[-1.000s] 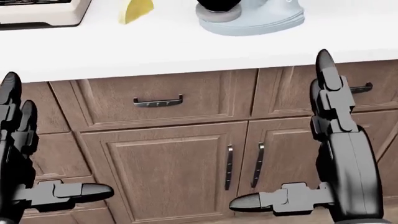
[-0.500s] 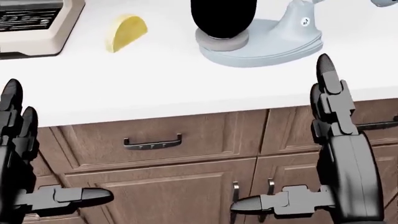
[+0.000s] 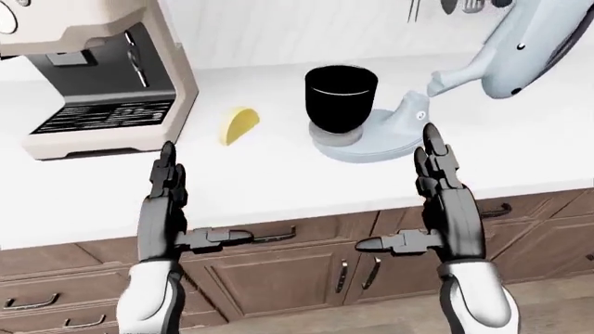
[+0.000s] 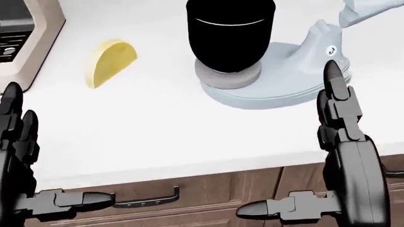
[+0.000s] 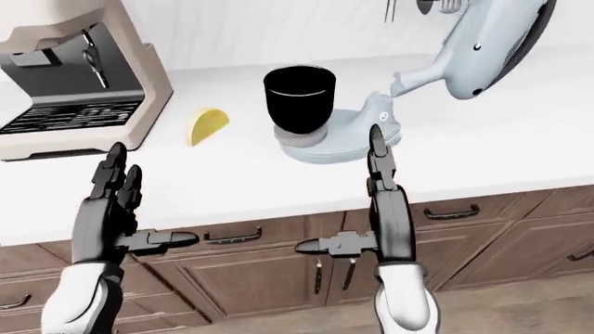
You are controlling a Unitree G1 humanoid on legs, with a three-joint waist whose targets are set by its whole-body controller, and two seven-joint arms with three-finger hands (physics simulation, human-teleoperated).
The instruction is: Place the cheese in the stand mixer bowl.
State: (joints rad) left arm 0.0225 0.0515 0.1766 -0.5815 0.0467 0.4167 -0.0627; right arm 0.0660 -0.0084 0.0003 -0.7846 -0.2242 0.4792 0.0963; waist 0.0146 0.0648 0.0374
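White counter (image 3: 278,174), coffee machine (image 3: 92,83) beside cheese (image 3: 237,125), mixer bowl (image 3: 340,97)

Left hand (image 3: 165,209) and right hand (image 3: 446,202) raised side by side, well apart. Fingers straight, pointing up; thumbs point inward. Both empty.

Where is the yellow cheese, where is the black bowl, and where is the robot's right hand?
cheese (image 4: 108,61), head view, middle of its yellow flat face.
stand mixer bowl (image 3: 340,97), left-eye view, on its black side wall.
right hand (image 3: 443,182), left-eye view, on the dark, open fingers.
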